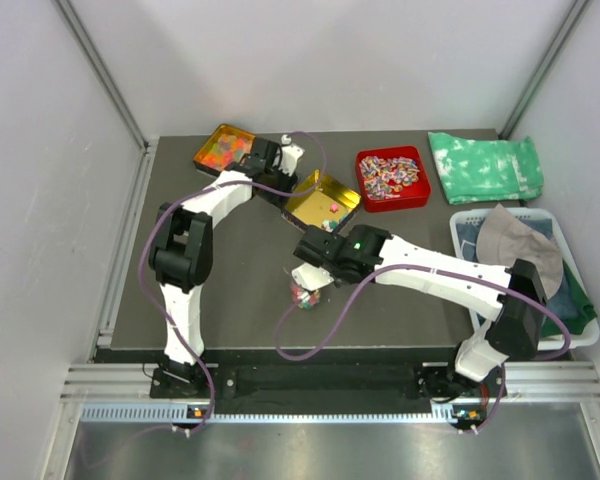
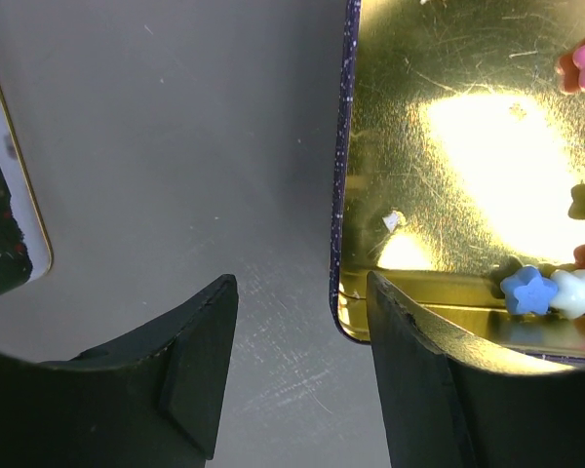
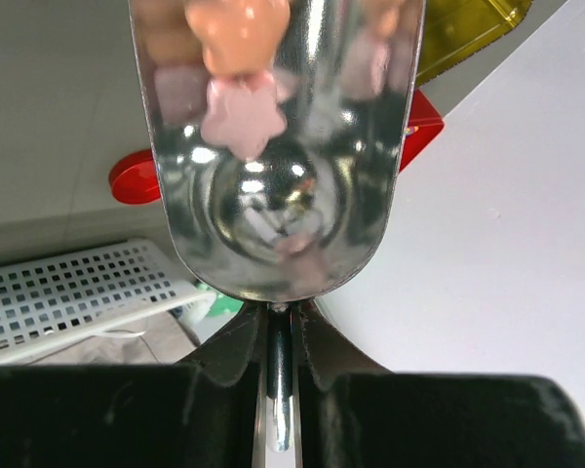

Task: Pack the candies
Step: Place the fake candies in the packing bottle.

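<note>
Top external view is showing the gold tin (image 1: 315, 192) lying just beyond the right gripper (image 3: 278, 324), while the left gripper (image 2: 300, 288), nearer it, is standing open astride its rim. Right wrist view alone is revealing the scoop (image 3: 273, 195), handle pinched in closed jaws, pointing away, carrying candies (image 3: 242, 112); a few more are lying in the tin.

Plain white walls (image 1: 330, 60) closing in the far, left and right sides, aluminium posts (image 1: 104, 75) slanting up the far corners, dark grey tabletop (image 1: 250, 290) lying between, ribbed aluminium rail (image 1: 320, 413) running along its near edge, brushed metal sheet (image 1: 320, 452) gleaming nearest.
</note>
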`<act>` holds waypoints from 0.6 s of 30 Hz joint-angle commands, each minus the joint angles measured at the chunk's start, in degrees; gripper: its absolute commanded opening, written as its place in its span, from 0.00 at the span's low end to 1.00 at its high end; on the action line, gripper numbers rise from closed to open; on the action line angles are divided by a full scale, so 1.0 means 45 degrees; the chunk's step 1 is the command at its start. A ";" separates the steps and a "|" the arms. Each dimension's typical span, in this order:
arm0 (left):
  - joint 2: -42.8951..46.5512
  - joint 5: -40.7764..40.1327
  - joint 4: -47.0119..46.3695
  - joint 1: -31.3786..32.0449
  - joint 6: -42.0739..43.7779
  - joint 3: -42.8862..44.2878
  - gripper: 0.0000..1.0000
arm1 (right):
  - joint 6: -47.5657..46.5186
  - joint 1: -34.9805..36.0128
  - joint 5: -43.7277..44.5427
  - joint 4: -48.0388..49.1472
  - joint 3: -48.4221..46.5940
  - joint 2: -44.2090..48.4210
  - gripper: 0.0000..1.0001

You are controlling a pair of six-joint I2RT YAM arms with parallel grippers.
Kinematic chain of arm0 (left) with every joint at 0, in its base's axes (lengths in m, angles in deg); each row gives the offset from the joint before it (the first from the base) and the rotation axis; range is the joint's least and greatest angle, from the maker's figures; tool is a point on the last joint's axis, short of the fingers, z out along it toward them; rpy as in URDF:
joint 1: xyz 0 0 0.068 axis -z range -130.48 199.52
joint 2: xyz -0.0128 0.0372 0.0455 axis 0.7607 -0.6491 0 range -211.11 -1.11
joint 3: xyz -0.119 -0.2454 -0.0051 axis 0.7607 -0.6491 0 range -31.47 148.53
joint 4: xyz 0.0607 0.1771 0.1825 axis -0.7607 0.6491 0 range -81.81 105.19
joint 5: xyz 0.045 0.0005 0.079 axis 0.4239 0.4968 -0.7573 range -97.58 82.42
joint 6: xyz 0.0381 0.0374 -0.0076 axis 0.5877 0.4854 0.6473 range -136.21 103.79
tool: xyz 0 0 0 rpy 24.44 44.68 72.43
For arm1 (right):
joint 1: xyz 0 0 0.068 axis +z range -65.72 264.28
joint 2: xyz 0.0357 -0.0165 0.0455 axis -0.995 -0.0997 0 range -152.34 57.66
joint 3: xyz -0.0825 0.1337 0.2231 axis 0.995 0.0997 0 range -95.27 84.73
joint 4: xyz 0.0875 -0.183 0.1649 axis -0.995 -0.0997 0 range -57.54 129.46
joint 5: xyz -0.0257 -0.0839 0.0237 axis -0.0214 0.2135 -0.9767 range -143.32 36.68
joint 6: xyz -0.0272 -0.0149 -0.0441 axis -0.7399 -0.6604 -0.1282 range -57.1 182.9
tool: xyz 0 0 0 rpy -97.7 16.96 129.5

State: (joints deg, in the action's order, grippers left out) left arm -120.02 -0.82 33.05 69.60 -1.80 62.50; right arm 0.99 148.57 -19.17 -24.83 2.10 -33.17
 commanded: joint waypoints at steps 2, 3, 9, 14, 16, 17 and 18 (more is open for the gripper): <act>0.0937 0.0352 -0.0369 -0.0145 -0.0176 -0.0160 0.61 | -0.0636 0.0400 0.0946 0.0635 -0.0642 -0.0031 0.00; 0.0956 0.0352 -0.0388 -0.0145 -0.0176 -0.0160 0.61 | -0.0695 0.0439 0.1023 0.0654 -0.0661 -0.0031 0.00; 0.0956 0.0411 -0.0427 -0.0164 -0.0176 -0.0160 0.61 | -0.1124 0.0634 0.1589 0.0810 -0.0700 -0.0031 0.00; 0.0976 0.0469 -0.0466 -0.0165 -0.0254 -0.0180 0.61 | -0.1398 0.0752 0.1883 0.0908 -0.0661 -0.0031 0.00; 0.1015 0.0508 -0.0486 -0.0164 -0.0273 -0.0238 0.61 | -0.1418 0.0752 0.1903 0.0908 -0.0758 -0.0012 0.00; 0.1015 0.0508 -0.0486 -0.0164 -0.0254 -0.0239 0.61 | -0.1283 0.0733 0.1806 0.0850 -0.0875 -0.0012 0.00; 0.1092 0.0586 -0.0467 -0.0184 -0.0254 -0.0239 0.61 | -0.1107 0.0674 0.1477 0.0714 -0.1243 -0.0012 0.00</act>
State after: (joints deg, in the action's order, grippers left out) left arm -119.63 0.41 32.79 69.08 -2.48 61.63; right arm -4.45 150.98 -12.81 -22.51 2.04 -33.30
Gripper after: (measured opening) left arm 0.606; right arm 0.066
